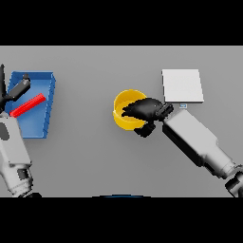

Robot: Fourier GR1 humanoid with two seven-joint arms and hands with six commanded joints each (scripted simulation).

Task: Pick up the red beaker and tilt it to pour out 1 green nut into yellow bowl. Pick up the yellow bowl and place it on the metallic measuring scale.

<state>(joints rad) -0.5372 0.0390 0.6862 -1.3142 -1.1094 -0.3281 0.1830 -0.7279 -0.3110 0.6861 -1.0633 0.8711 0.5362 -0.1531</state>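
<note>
- Head view is showing a grey counter [95,161] carrying a blue tray at the left, a yellow bowl near the middle and a pale scale at the far right.
- Yellow bowl [124,107] is sitting on the counter, left of the metallic measuring scale [182,85] and apart from it, not on its plate.
- Right hand [144,110] is reaching in from the lower right and lying over the bowl's right rim; its dark fingers [130,109] are curling over the rim into the bowl while a thumb-like part is showing just below the rim at the near side, so the hand is gripping the yellow bowl.
- Whether the bowl is lifting clear of the counter cannot be told from this angle, and its inside is partly hidden by the hand, so any green nut in it is not visible.
- Blue tray [45,109] is lying at the left edge of the scene, well apart from the bowl.
- Red beaker [27,105] is appearing as a slim red shape lying tilted on its side inside the tray, its far end pointing right.
- Left hand [20,89] is hanging over the tray's far left corner, just beside the red beaker's far side; whether its fingers are open or closed cannot be told.
</note>
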